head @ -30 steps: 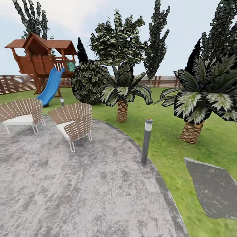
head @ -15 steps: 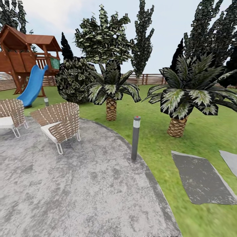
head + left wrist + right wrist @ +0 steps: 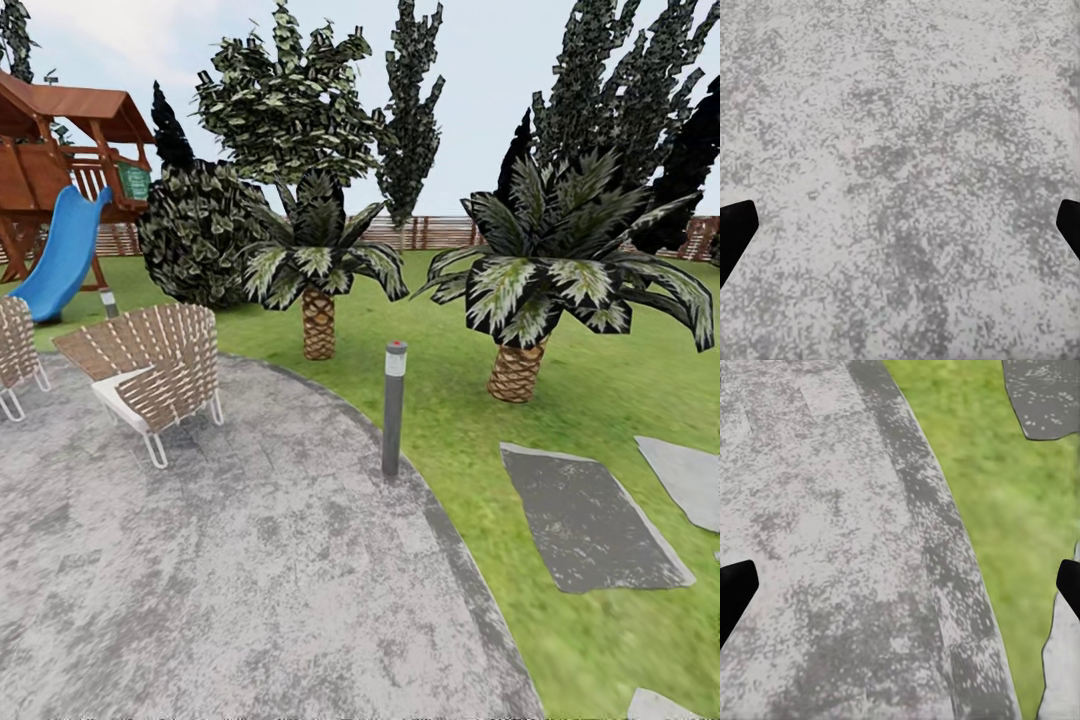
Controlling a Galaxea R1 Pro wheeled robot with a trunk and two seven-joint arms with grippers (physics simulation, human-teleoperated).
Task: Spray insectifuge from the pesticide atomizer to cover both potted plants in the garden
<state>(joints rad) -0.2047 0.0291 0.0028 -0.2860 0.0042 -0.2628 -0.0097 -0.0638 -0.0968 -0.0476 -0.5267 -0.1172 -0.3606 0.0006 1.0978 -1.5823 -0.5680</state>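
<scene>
The pesticide atomizer and the two small potted plants are out of view. The garden lies ahead in the head view: green lawn [image 3: 600,390], a wide grey stone paving [image 3: 240,570] and a brown slat fence [image 3: 440,232] at the back. My left gripper [image 3: 900,225] hangs open over bare paving, its dark fingertips [image 3: 735,232] far apart with nothing between them. My right gripper [image 3: 900,589] is open too, above the paving's curved edge [image 3: 937,532] where it meets the grass.
A grey lamp post [image 3: 394,408] with a red top stands at the paving's rim. Two trunked palms [image 3: 318,275] [image 3: 545,270] grow on the lawn, with a round dark bush [image 3: 195,235] behind. A woven chair [image 3: 150,370] and a play tower with a blue slide [image 3: 62,255] are at left; stepping stones [image 3: 590,520] lie at right.
The whole head view has shifted left, so the camera has turned right. More of the stepping stones and the right palm now show; one chair has slid almost out of the picture.
</scene>
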